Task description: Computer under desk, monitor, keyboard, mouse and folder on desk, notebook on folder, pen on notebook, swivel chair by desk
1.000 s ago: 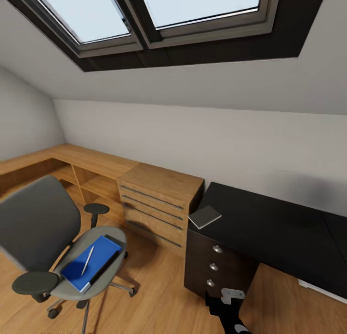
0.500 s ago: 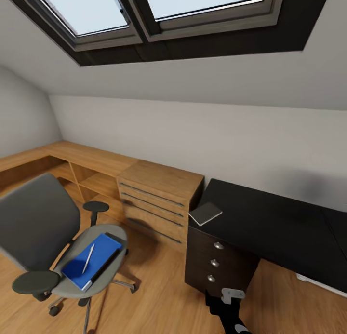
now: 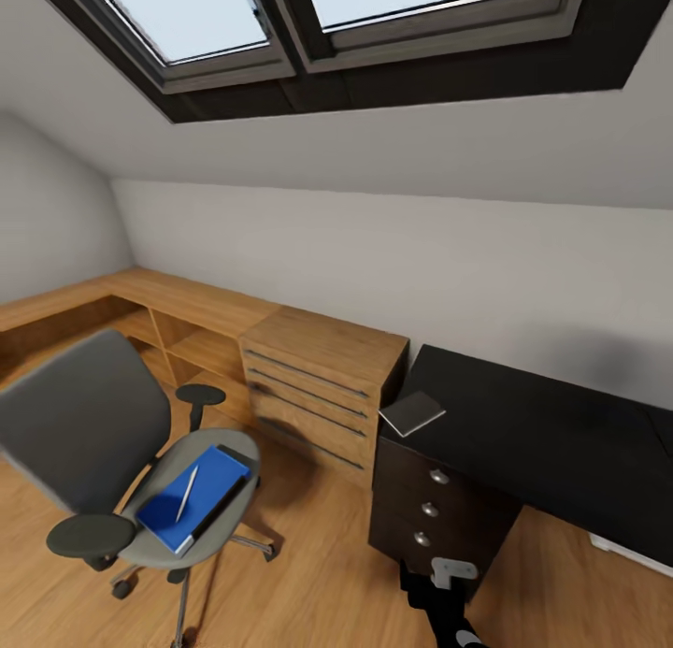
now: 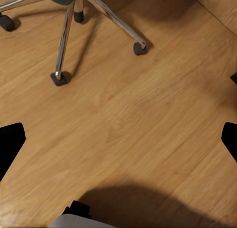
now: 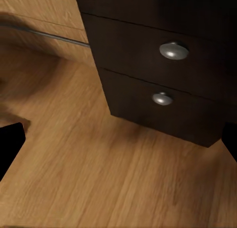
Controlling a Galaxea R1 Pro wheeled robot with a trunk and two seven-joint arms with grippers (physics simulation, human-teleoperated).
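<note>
The folder point(image 3: 193, 496), a thin flat slab of bright blue, lies on the grey seat of the swivel chair point(image 3: 112, 461) with the slim pale pen point(image 3: 187, 494) resting across its top. A dark flat edge shows under the folder's near side, and what it belongs to cannot be told. The chair stands on the wooden floor, well apart from the desk point(image 3: 542, 442), its matte black armrests rounded and, in the left wrist view, its chrome legs ending in black casters. On the desk's near corner, above the black pedestal with its three round metal knobs, lies the thin grey notebook point(image 3: 411, 413). Between chair and desk stands a light wooden drawer cabinet point(image 3: 318, 386) joined to low shelving. The step in hand looks like the approach to the chair to fetch the folder; the next move likely calls for drawing close and bringing an arm over the seat, lifting the pen off first or keeping the folder level. Both wrist views show dark finger tips point(image 4: 11, 145) at the picture's edges, set wide apart with bare floor between, so the left gripper and the right gripper seem spread and carry nothing.
</note>
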